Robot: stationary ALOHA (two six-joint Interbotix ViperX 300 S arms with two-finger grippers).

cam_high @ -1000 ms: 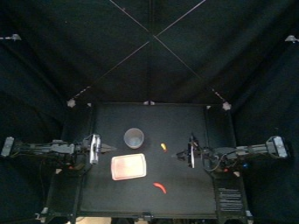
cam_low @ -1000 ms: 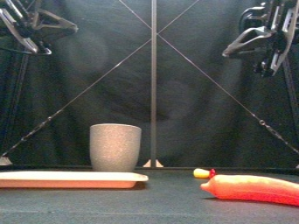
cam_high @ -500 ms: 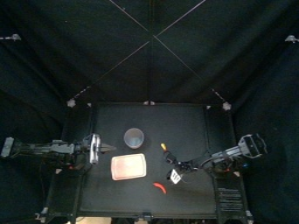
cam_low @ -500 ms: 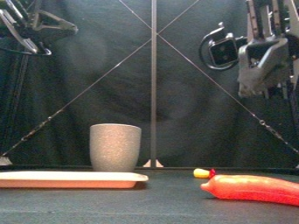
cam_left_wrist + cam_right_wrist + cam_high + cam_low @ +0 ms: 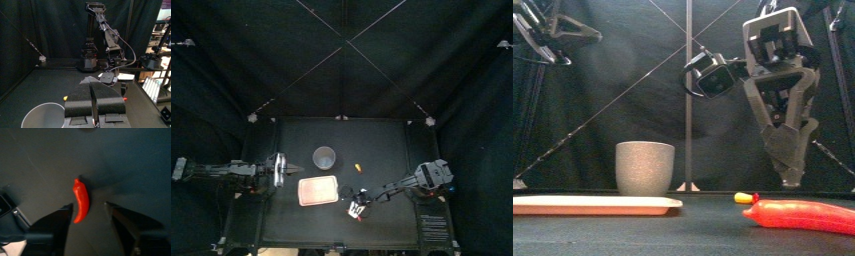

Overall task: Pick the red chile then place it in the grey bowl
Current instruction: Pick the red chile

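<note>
The red chile [image 5: 800, 214] lies flat on the table at the front right. In the right wrist view the chile [image 5: 81, 201] sits lengthwise in the gap of my open right gripper [image 5: 88, 208]. That right gripper [image 5: 790, 181] hangs a little above the chile, pointing down, and touches nothing. In the top view the right gripper [image 5: 358, 207] covers most of the chile. The tall grey speckled cup [image 5: 325, 155] stands upright at mid-table, also seen from the front as the grey cup [image 5: 645, 169]. My left gripper [image 5: 275, 172] rests shut at the left, near the cup [image 5: 43, 116].
A flat pink tray [image 5: 318, 190] lies in front of the cup, left of the chile. A small yellow toy [image 5: 358, 167] sits behind the chile. The right arm [image 5: 425, 176] reaches in diagonally from the right rail.
The right arm has swung from its rest at the right toward the front middle and dropped over the chile, jaws open. The left arm has stayed still.
</note>
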